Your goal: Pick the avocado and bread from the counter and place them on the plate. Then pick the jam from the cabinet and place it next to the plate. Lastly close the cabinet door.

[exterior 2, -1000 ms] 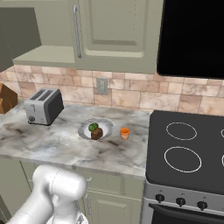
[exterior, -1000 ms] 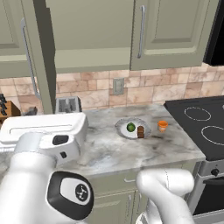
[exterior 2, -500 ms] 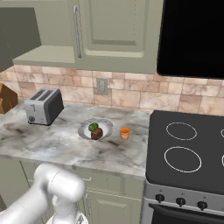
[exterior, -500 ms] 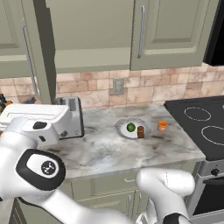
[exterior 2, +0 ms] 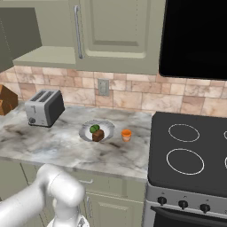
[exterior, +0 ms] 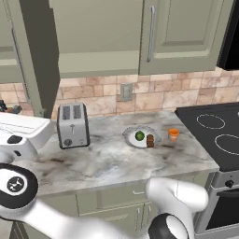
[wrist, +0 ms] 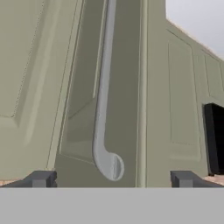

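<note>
Facing the cabinet door [wrist: 122,87] with fingers spread apart, the gripper [wrist: 111,178] frames its silver handle [wrist: 103,109], touching nothing.

No legible text, labels or nos. anywhere.

Marble counter [exterior: 112,161] under olive-grey cabinet [exterior: 186,32], plate [exterior: 141,137] at centre holding avocado [exterior: 139,136] at 9 o'clock and bread [exterior: 150,140] at 4 o'clock, jam [exterior: 173,134] just beside at 3 o'clock, silver toaster [exterior: 73,124] at 9 o'clock, cabinet door [exterior: 39,51] swung open at 10 o'clock, black stovetop [exterior: 214,135] at 3 o'clock
</note>
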You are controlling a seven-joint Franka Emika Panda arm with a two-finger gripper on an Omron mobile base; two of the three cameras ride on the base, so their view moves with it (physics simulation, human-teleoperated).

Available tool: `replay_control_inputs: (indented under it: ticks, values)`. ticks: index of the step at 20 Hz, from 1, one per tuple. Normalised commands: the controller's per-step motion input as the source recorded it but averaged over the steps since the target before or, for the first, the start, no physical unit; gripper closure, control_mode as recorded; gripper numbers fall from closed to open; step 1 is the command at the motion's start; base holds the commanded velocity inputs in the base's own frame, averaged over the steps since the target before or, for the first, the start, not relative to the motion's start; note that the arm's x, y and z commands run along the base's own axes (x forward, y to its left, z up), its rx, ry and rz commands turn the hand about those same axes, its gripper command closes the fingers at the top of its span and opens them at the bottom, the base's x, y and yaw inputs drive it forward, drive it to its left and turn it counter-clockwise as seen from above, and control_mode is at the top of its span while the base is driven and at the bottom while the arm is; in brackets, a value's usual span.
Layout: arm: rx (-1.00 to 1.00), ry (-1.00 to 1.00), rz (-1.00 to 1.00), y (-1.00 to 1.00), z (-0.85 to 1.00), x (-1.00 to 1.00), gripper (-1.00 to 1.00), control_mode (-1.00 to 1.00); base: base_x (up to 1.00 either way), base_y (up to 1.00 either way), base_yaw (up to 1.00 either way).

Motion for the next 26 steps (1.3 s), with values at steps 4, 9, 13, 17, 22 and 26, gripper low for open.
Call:
replay_control_inputs:
  ticks: [4,9,13,17,22,26]
  values:
    - [0.00,0.00,-0.19,0.23,0.00,0.44,-1.00,-1.00,0.00,0.00,0.00]
    - [0.11,0.00,-0.22,-0.59,0.00,0.40,-1.00,-1.00,0.00,0.00,0.00]
    - [0.21,-0.03,-0.15,-1.00,0.00,0.24,-1.00,-1.00,0.00,0.00,0.00]
    - [0.22,-0.03,-0.04,-1.00,-0.12,0.24,-1.00,-1.00,0.00,0.00,0.00]
    - [0.14,0.00,0.01,-0.94,-0.18,0.85,-1.00,-1.00,0.00,0.00,0.00]
    - [0.07,0.00,0.07,-0.86,-0.16,0.88,-1.00,-1.00,0.00,0.00,0.00]
